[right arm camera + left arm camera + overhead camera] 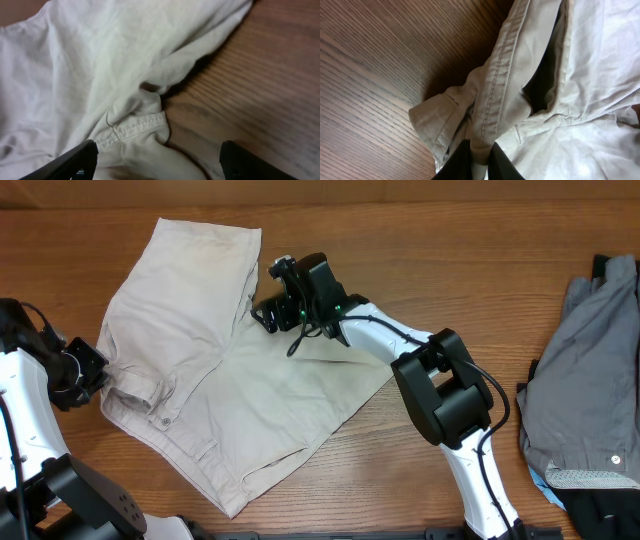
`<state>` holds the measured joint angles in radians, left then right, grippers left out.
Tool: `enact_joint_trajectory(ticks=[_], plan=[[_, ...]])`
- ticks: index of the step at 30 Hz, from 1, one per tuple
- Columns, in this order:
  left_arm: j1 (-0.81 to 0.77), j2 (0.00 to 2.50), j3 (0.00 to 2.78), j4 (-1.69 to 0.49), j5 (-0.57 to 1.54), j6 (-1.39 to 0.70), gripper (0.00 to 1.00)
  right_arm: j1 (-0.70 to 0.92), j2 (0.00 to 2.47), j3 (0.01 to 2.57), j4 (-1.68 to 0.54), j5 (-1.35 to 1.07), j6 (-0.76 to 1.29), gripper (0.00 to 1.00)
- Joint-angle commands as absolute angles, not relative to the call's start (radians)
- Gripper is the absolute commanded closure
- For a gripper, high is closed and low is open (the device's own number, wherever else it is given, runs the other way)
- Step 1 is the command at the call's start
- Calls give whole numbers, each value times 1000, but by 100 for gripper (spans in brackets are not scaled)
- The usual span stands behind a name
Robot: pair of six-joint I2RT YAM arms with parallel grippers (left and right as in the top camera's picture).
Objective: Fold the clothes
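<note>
The shorts (230, 370) are lying spread on the table (450, 240), left of its middle. One leg is pointing toward the far edge and the other is reaching out to the right. The waistband (150, 402) is running along their near-left side.

The left end effector (98, 365) is sitting at the far-left end of that waistband. In the left wrist view its dark fingers (454, 167) are pinching a stitched band of the cloth between them, closed tight on it, and the fabric is bunching into a ridge just ahead of the grip.

The right end effector (268, 308) is resting over the far edge of the shorts, where the two legs are meeting. In the right wrist view its jaws are standing wide apart and holding nothing. A crumpled, stitched fold of cloth is lying between them, with bare wood just beside it. Whether the fingers are touching the fabric cannot be told.

A grey garment (590, 370) is lying well apart at the right edge of the table.
</note>
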<state>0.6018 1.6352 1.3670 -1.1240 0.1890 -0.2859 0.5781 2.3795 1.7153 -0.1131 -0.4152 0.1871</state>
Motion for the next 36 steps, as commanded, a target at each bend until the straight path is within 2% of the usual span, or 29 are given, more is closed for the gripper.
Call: enact_joint_trajectory(ticks=[1,7,10,11,15,32,36], plan=[[594,1617,1360,-1129,172,-291,85,573,2387,1877,-178,-474,427,18],[594,1617,1360,-1130,172,-291,85,538,2436,2134,-345,-477,510,10],[594,1617,1360,-1130,172,-292,85,504,2523,2243,-374,-604,620,7],[594,1617,1360,-1131,172,-291,85,493,2556,2275,-368,-669,670,0],[594,1617,1360,-1134,173,-292,85,481,2628,2320,-357,-739,741,0],[594,1617,1360,-1152,172,-292,85,558,2642,2317,-496,-492,657,0],[594,1617,1360,-1152,173,-291,85,574,2664,2317,-492,-471,654,5]])
